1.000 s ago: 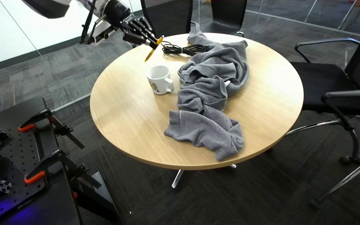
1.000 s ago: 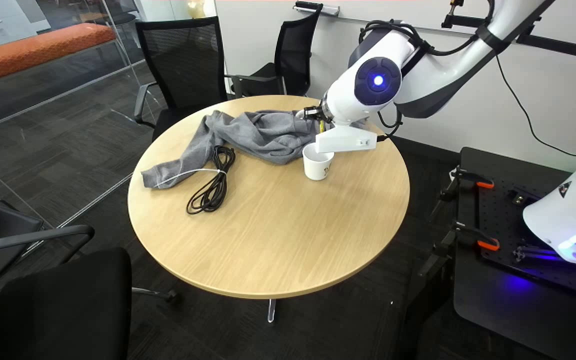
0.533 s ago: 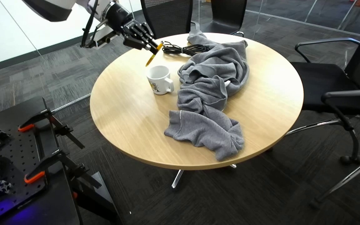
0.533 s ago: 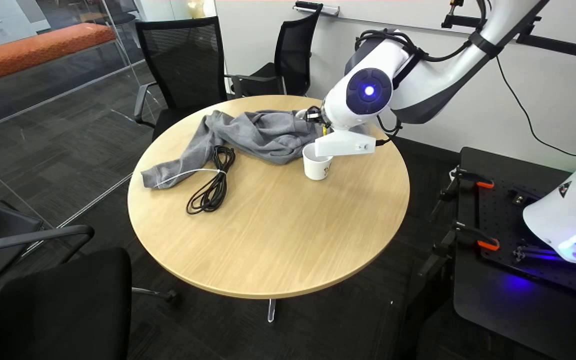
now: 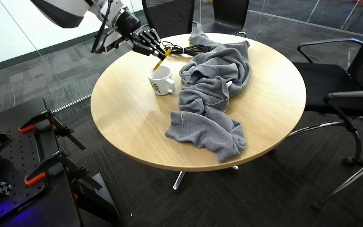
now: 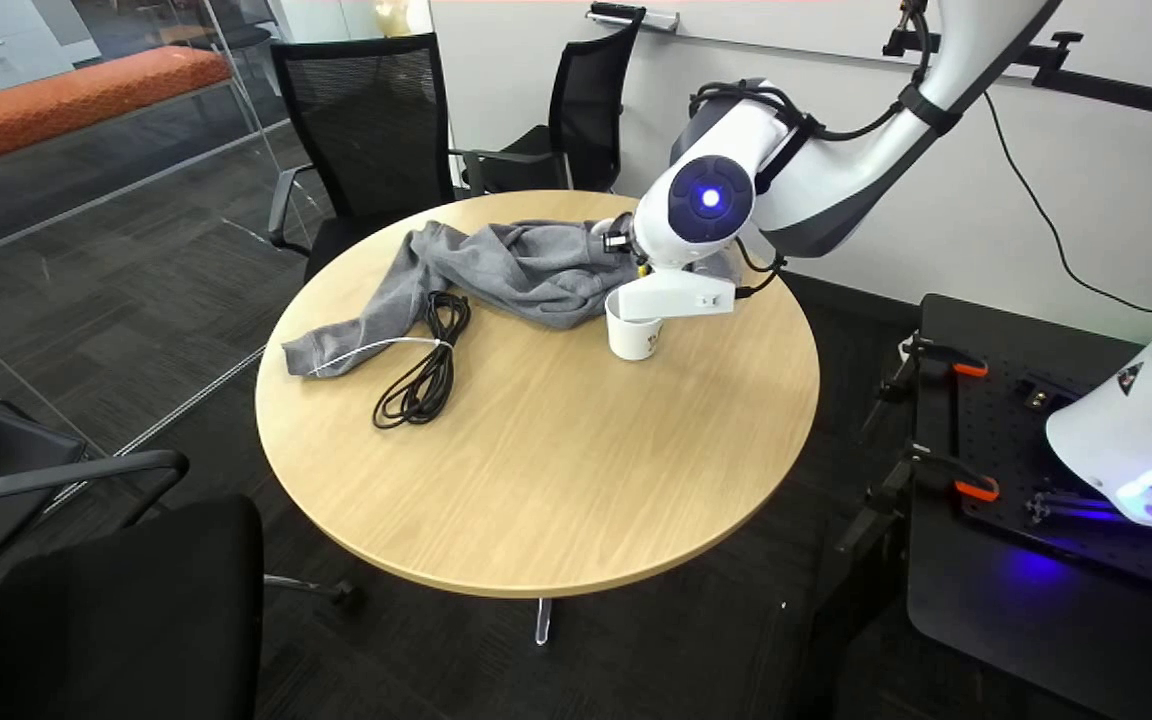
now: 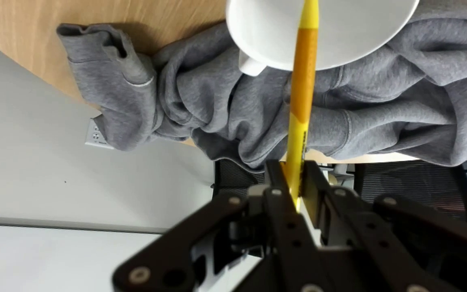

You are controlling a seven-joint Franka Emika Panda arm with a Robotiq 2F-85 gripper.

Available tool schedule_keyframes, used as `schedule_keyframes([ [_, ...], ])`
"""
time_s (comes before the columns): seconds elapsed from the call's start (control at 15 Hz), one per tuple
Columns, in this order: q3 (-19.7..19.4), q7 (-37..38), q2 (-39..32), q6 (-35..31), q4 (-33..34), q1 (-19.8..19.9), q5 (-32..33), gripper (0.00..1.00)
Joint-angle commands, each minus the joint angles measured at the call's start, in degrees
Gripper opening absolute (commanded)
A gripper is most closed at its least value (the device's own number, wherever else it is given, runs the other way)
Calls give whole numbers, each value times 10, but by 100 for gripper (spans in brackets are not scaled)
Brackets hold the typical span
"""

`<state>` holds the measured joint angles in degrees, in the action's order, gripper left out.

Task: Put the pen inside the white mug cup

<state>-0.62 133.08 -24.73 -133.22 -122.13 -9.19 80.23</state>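
The yellow-orange pen [image 5: 158,65] is held tilted, its lower end pointing down at the white mug's opening. My gripper [image 5: 164,55] is shut on the pen's upper part, above and behind the mug. The white mug [image 5: 161,85] stands upright on the table, and it also shows in an exterior view [image 6: 633,338], partly covered by the arm. In the wrist view the pen [image 7: 303,77] runs from my fingertips [image 7: 294,174] across the mug's opening [image 7: 351,32]. Its far end is cut off by the frame edge. I cannot tell whether the tip is below the rim.
A grey sweatshirt [image 5: 211,91] lies bunched beside the mug's handle on the round wooden table [image 5: 121,113]. A coiled black cable [image 5: 189,49] lies near it, also visible in an exterior view [image 6: 421,385]. Black chairs [image 6: 366,130] stand around the table.
My gripper has moved down and toward the mug, carrying the pen. The pen's lower end has come from well above the mug to its opening. The mug has not moved.
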Motion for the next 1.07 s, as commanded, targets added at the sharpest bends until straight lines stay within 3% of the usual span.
schedule_keyframes([
  [0.0,12,20,-38,14,37,12,24,4],
  [0.2,13,16,-60,16,53,12,27,4],
  [0.27,14,17,-64,18,56,10,29,17],
  [0.33,15,17,-66,16,58,11,30,42],
  [0.47,16,20,-65,15,58,10,30,46],
  [0.93,14,72,-19,15,36,9,56,98],
  [1.0,15,86,-10,16,31,9,64,100],
])
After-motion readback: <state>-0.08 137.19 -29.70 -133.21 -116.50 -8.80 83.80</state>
